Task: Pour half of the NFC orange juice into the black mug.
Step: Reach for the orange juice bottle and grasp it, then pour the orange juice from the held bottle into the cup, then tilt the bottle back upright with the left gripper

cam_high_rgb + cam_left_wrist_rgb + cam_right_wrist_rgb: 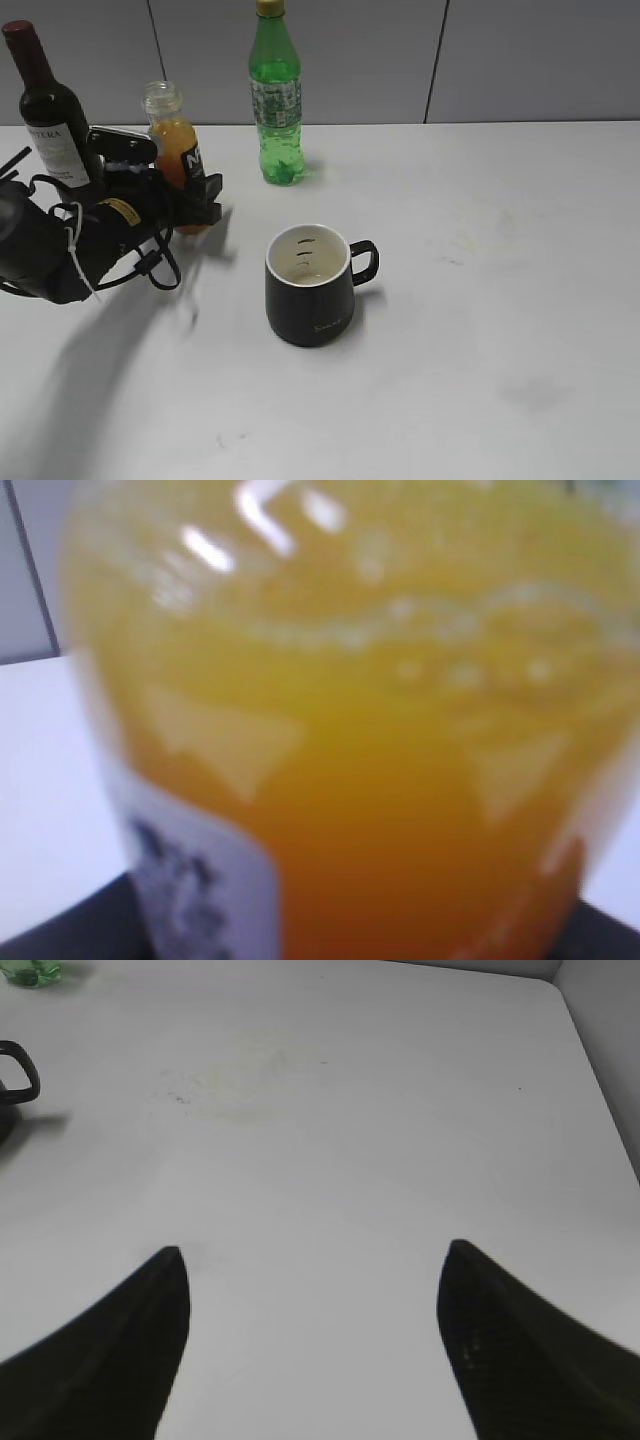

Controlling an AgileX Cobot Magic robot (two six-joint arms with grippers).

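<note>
Two grippers belong to this rig, but only the left gripper (190, 195) does work at this moment. It is clamped on the lower body of the NFC orange juice (177, 150), so the wide clear neck stays free above the fingers. I judge that this low side hold is chosen so that the wrist can later roll and tip the neck toward the black mug (307, 286). The bottle is upright, with no cap that I can see, and whether its base touches the table (500, 300) I cannot tell. The mug stands to the right of this gripper and nearer to the camera, well apart from it, its handle pointing away from the arm, which leaves the near rim open for pouring. Inside it seems empty except for some dark marks on the cream wall.

Behind the gripper stands a dark wine bottle (48, 110), close to the arm; farther right is a green soda bottle (275, 100).

Only the exterior view shows this whole layout. From the left wrist view I get only a blurred wall of juice (340, 730) with foam bubbles near the top, very close to the lens. In the right wrist view the right gripper (310, 1260) has its fingers wide apart over bare table, holding nothing, with the mug handle (20, 1070) far ahead on its left.
</note>
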